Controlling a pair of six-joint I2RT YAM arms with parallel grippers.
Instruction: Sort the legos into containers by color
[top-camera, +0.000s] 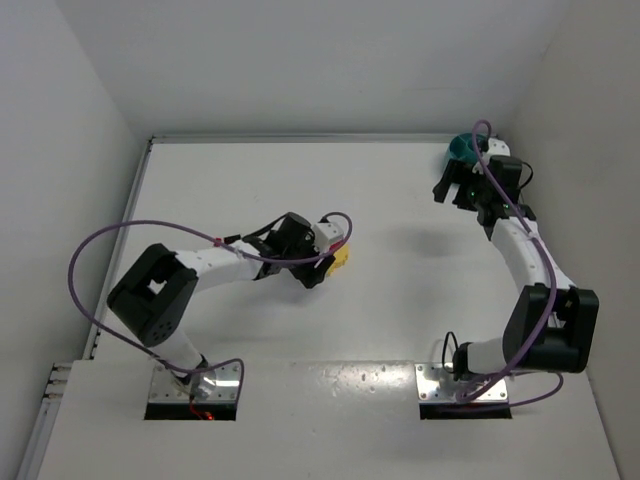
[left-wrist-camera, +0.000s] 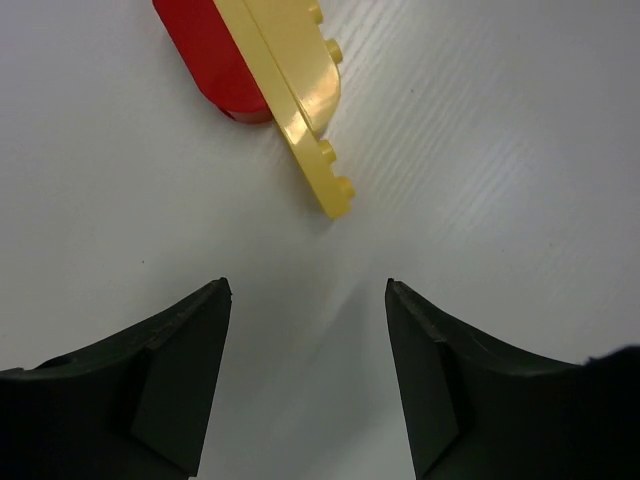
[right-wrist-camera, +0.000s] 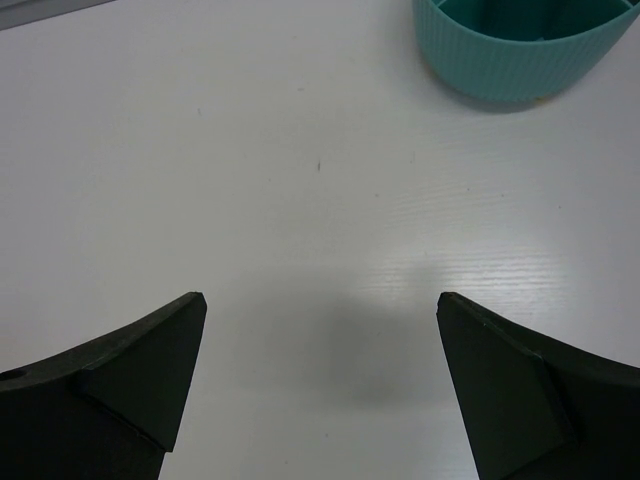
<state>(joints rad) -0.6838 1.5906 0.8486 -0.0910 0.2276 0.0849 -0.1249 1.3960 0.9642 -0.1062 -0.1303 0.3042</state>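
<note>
A yellow lego (left-wrist-camera: 305, 100) lies on the white table, stuck against a red lego (left-wrist-camera: 215, 55), both just ahead of my left gripper (left-wrist-camera: 308, 288). That gripper is open, with only bare table between its fingers. From above, the yellow lego (top-camera: 341, 258) peeks out past the left gripper (top-camera: 322, 266). The teal bowl (right-wrist-camera: 510, 60) with inner dividers stands at the far right corner, ahead and to the right of my right gripper (right-wrist-camera: 320, 298), which is wide open and holds nothing. From above, the bowl (top-camera: 461, 150) is partly hidden by the right gripper (top-camera: 455, 190).
White walls close the table (top-camera: 400, 230) at the back, left and right. A purple cable (top-camera: 110, 240) loops off each arm. The arm bases sit on a raised strip at the near edge.
</note>
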